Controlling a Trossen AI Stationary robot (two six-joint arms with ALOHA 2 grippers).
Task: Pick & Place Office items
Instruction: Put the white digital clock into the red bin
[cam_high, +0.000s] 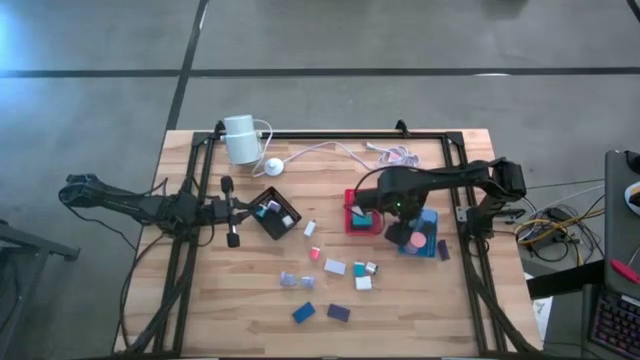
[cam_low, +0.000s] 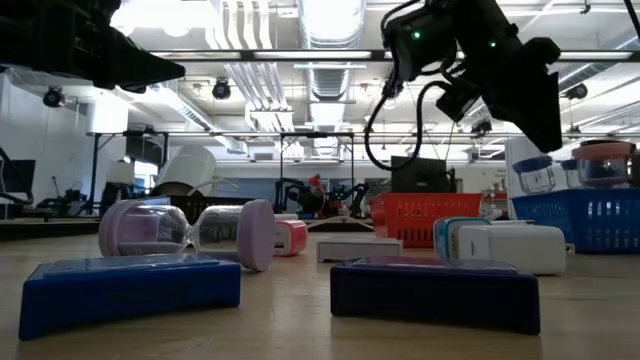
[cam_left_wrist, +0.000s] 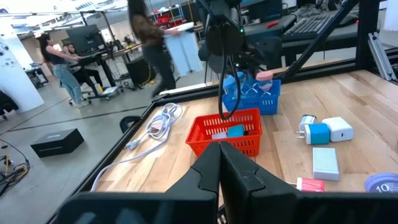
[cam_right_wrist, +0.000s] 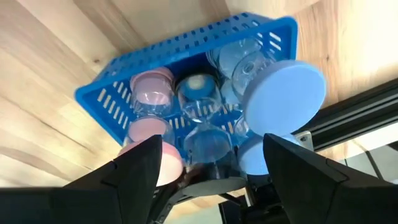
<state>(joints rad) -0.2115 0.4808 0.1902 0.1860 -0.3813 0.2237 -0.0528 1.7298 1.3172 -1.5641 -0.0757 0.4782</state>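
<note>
Blocks lie nearest, at 6 o'clock on the worktop: a blue block and a purple block, side by side but apart. Past them, near the middle, sit a clear sand timer, a white piece and a teal piece.

At 3 o'clock the right end effector hangs over the blue basket. Its fingers are spread wide and pinch nothing. I think it is dropping a piece in. To do this well, it should reach straight down with its fingers wide so it does not catch the basket wall. Then it can close on the nearest timer.

At 9 o'clock the left end effector waits, clenched on nothing, just beside the black tray.

The high view hides the inside of the blue basket under the arm. The right wrist view shows pink and blue sand timers packed in it. The left wrist view shows something teal in the red basket and people far off in the room.
</note>
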